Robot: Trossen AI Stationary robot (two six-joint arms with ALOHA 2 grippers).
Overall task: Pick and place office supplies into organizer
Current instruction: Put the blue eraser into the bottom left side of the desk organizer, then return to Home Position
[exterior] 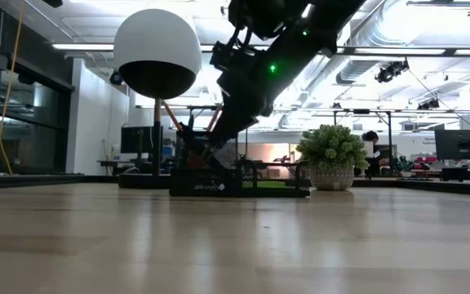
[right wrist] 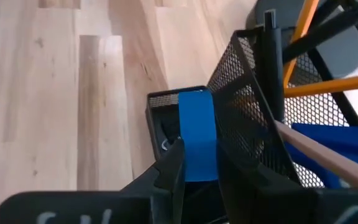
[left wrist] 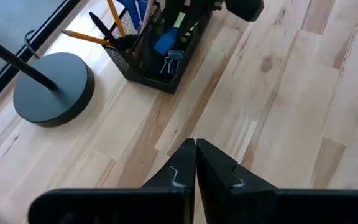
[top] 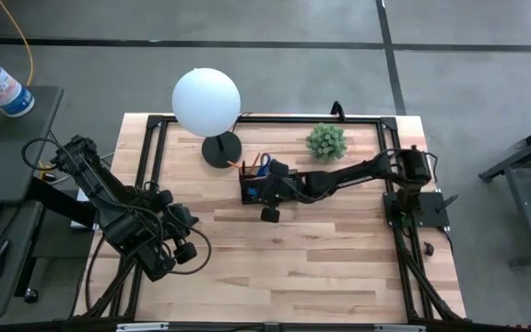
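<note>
The right gripper (right wrist: 197,165) is clamped narrowly on a small blue block (right wrist: 197,134), its fingers pinching the block's two flat sides, and the block hangs directly over a low front compartment of the black mesh organizer (right wrist: 241,81). In the right wrist view the block's long axis runs straight out from the fingertips, parallel to the mesh wall just beside it, so it lies in line with the slot rather than across it; its far end appears already at or just inside the compartment rim, though how deep it sits cannot be told. The coming move looks like a short straight descent and a release, and it turns on keeping the block clear of that mesh wall. Behind the wall stand orange pencils (right wrist: 309,87) and the blue-handled scissors (right wrist: 340,140), leaning in the taller section of the organizer. From above, the right arm reaches across to the organizer (top: 254,187), which sits just beside the round black lamp base (top: 221,148), with the small potted plant (top: 325,140) farther along the same side. The left gripper (left wrist: 196,163) is fully closed and empty, waiting well away from the organizer.
</note>
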